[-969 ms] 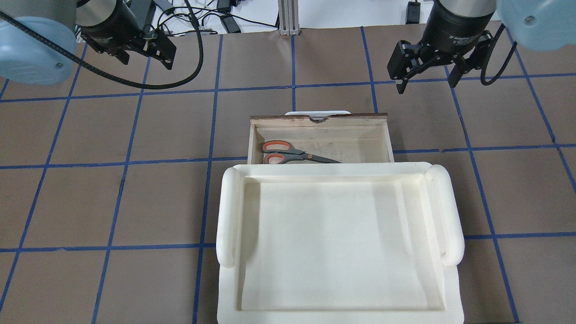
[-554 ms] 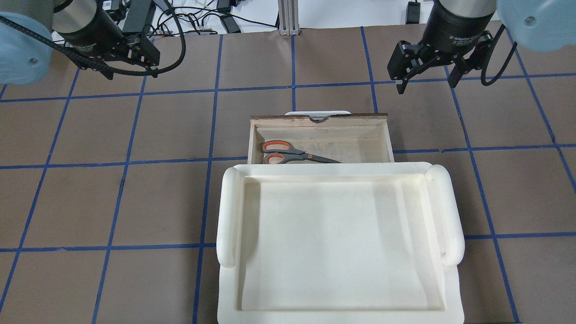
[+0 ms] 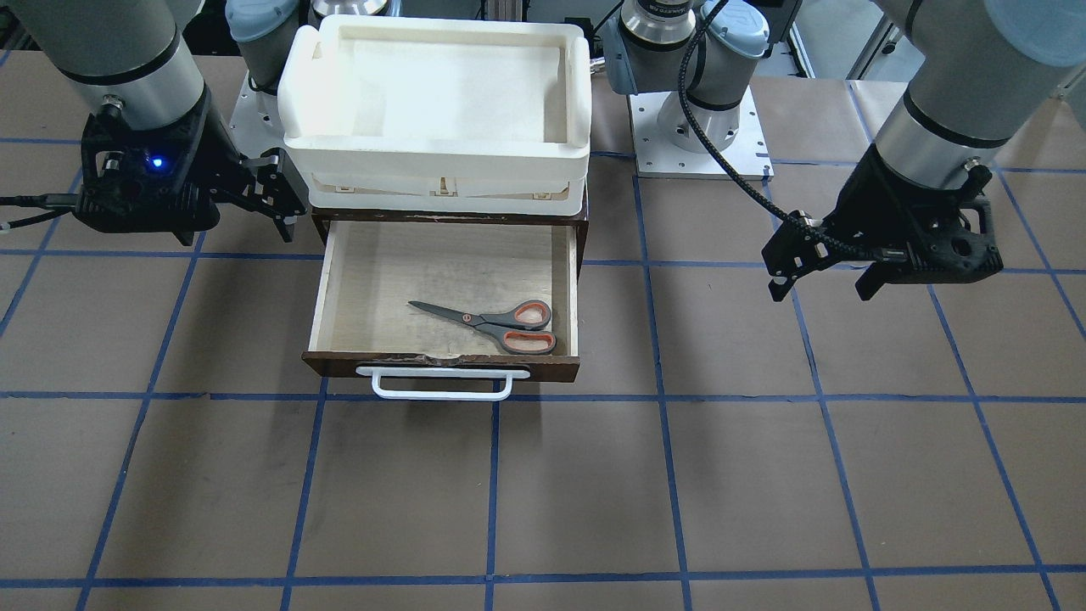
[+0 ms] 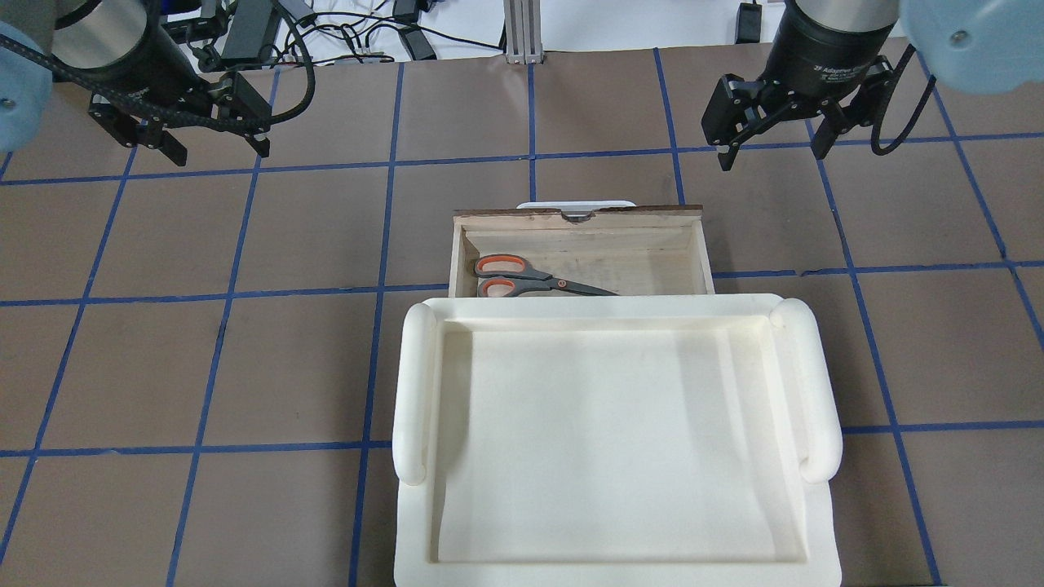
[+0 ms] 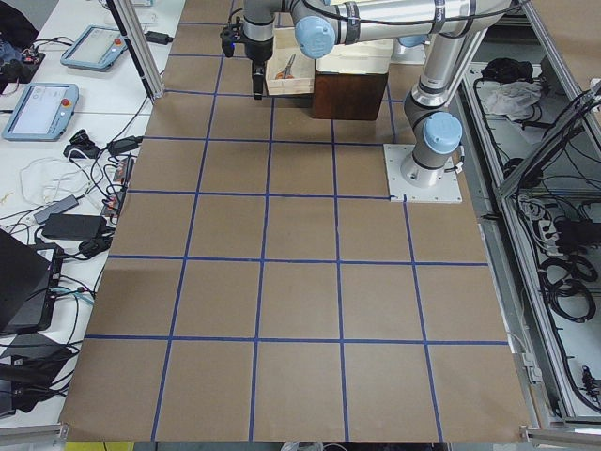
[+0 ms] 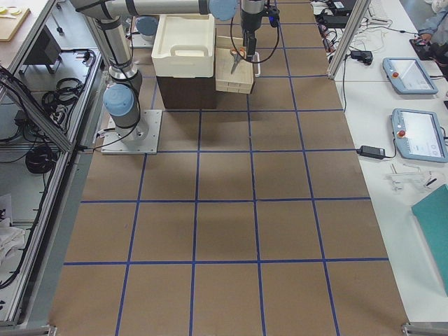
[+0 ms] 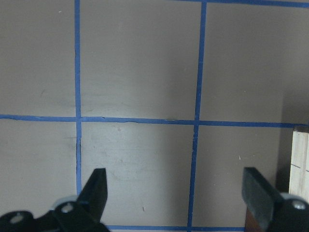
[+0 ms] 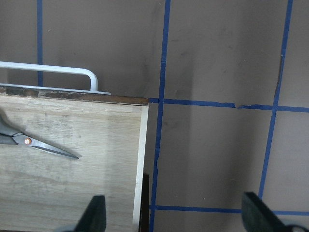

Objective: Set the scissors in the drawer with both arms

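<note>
The scissors (image 3: pixel 496 321) lie flat inside the open drawer (image 3: pixel 407 271), handles toward my left side; they also show in the overhead view (image 4: pixel 530 279). The drawer (image 4: pixel 579 220) is pulled out, its white handle (image 3: pixel 441 392) facing away from me. My left gripper (image 4: pixel 218 152) is open and empty, above the table far to the left of the drawer. My right gripper (image 4: pixel 771 157) is open and empty, above the table beyond the drawer's right front corner. The right wrist view shows the scissor blades (image 8: pixel 38 142) and the drawer corner (image 8: pixel 72 183).
A cream-white tray (image 4: pixel 412 383) sits on top of the cabinet that the drawer slides out of. Brown table paper with blue tape grid lines surrounds it. Cables and power bricks (image 4: pixel 391 33) lie beyond the table's far edge.
My left gripper has moved further left, away from the drawer, and turned. The right gripper, drawer and scissors have not moved.
</note>
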